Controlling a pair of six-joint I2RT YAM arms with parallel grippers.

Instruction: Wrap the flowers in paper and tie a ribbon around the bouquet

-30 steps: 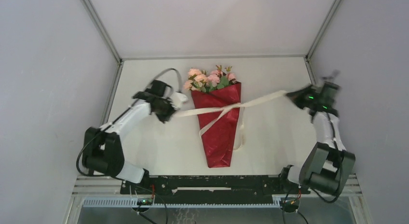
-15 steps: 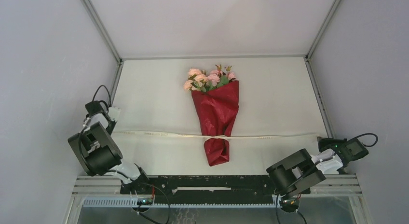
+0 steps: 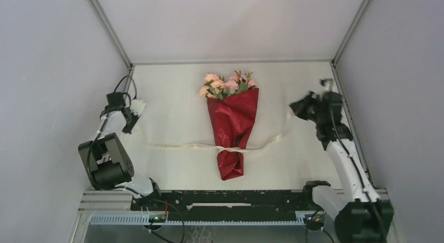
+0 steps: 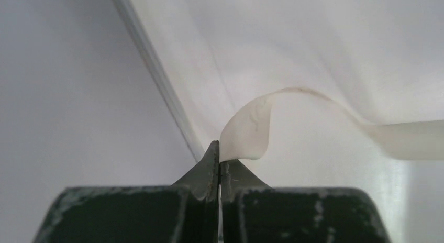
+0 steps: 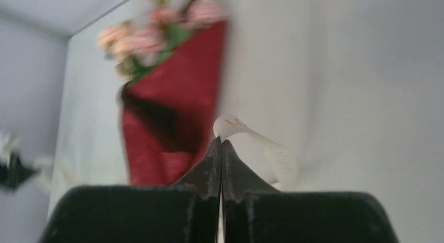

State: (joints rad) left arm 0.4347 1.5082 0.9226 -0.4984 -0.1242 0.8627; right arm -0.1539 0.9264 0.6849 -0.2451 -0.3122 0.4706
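- The left gripper (image 4: 219,148) fills the bottom of its wrist view. Its dark jaws are pressed together on the end of a narrow, cream-white, semi-sheer ribbon (image 4: 251,130). The ribbon arches up from the fingertips and runs off the right edge of the frame.
- The top view places this gripper at the left-centre of the frame, close to the pale side wall (image 3: 63,96). A white scrap shows behind its fingers, but the pinch is too small to make out there.
- The right gripper (image 5: 220,143) also has its jaws clamped shut in its wrist view. The ribbon's other end bulges out just above and to the right of the fingertips.
- In the top view this gripper is blurred at the right-centre of the frame, so only the wrist camera shows its grip.
- Only the top view shows the ribbon's middle stretch. It lies across the white table (image 3: 173,96) in the lower-centre of the frame and is cinched around the narrow lower part of the bouquet (image 3: 233,122).
- The bouquet lies flat in the middle of the top view, between the two grippers and apart from both.
- It is a tapered cone of deep red crinkly paper (image 3: 230,164) with its tip toward the bottom of the frame.
- The pale-pink artificial flowers (image 3: 226,85) and their green leaves point toward the top of the frame.
- The right wrist view shows the bouquet blurred at upper left, while the left wrist view does not show it at all.
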